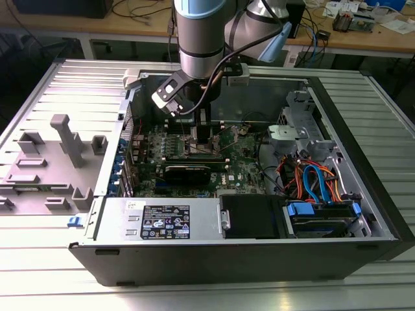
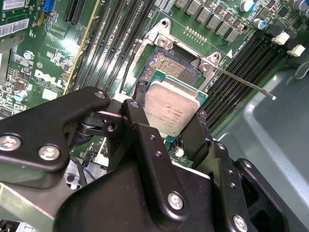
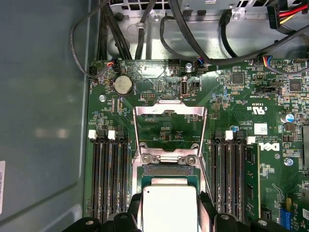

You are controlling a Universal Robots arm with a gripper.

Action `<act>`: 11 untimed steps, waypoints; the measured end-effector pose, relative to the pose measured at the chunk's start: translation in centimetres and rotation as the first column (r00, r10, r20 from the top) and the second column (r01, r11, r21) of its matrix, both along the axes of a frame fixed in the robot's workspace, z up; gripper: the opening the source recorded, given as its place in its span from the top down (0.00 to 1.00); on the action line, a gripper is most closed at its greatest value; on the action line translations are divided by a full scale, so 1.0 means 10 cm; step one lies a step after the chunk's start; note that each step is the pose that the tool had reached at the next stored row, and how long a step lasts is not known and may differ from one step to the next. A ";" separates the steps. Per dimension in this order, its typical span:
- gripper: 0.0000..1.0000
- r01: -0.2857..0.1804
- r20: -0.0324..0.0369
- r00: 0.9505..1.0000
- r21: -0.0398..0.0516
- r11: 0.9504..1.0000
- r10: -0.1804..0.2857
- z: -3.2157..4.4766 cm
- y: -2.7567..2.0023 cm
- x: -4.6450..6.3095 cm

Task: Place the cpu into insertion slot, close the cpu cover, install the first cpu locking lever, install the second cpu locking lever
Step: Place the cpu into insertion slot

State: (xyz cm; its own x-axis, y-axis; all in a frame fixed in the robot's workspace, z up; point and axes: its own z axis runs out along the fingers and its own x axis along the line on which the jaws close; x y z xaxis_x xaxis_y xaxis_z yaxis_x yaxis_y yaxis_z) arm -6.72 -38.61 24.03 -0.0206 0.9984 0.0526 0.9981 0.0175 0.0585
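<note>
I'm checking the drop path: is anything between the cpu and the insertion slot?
Nothing visible. The tool holds the cpu at the open insertion slot; the cpu cover stands flipped open, clear of it.

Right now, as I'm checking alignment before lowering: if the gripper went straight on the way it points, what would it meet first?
Most likely the insertion slot: the gripper, shut on the cpu, points down at it, so the cpu would touch first. The gap between them is unclear.
</note>
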 end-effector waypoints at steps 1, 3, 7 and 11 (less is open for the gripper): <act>0.45 0.000 0.000 1.000 0.000 1.000 0.000 0.000 0.000 0.00; 0.45 0.000 0.000 1.000 0.000 1.000 0.000 -0.017 0.001 0.00; 0.45 0.000 0.000 1.000 0.000 1.000 0.000 -0.106 0.000 0.00; 0.45 0.000 0.000 1.000 0.000 1.000 0.000 -0.139 0.007 0.00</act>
State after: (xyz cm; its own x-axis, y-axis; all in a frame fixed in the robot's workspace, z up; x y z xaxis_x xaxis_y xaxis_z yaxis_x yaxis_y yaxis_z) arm -6.72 -38.55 22.64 -0.0207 0.9984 0.0527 0.9981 0.0176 0.0585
